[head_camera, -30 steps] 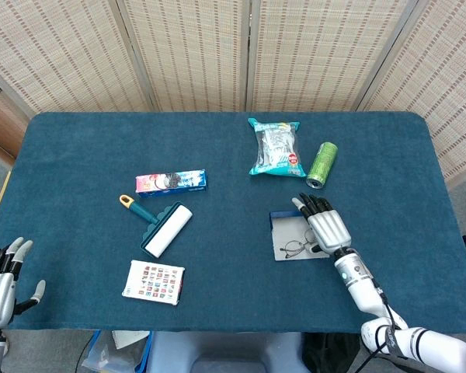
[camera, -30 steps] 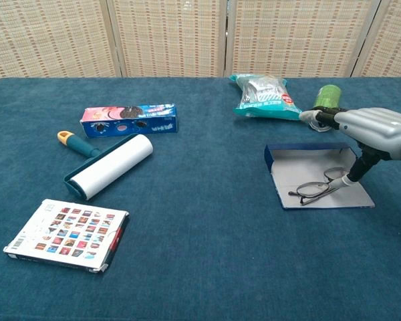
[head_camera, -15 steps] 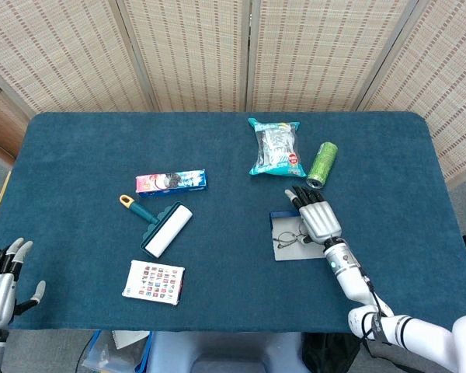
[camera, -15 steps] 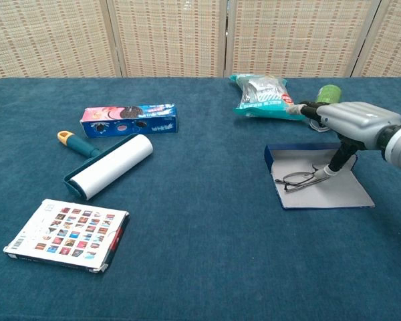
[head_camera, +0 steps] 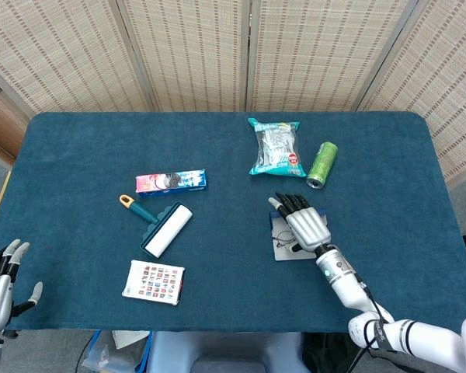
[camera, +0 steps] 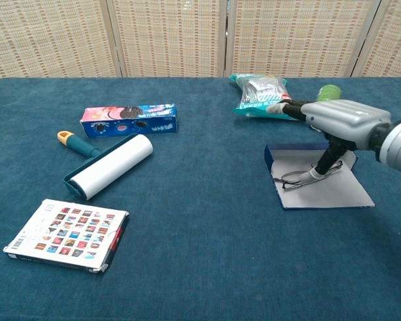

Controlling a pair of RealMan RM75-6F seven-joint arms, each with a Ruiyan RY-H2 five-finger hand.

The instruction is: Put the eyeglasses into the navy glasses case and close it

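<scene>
Open glasses case (camera: 334, 190) lies flat on surface (head_camera: 217, 287), right of centre; eyeglasses (camera: 301, 177) on its inner face, toward left end. Right hand (head_camera: 304, 225) above them, thumb down touching frame. Snack bag (head_camera: 276, 146) + can (head_camera: 322, 164) behind case. Cookie box (head_camera: 171, 183), lint roller (head_camera: 161, 227), card pack (head_camera: 154, 282) to left, front to back reversed. Left hand (head_camera: 0, 284) at near-left edge.

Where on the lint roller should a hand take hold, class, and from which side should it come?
Grip the lint roller by its teal handle, near the yellow end, probably coming from above. It lies flat on the table with the handle jutting toward the far left, slim enough for fingers to wrap. The wide white roll would be harder to close around.
</scene>
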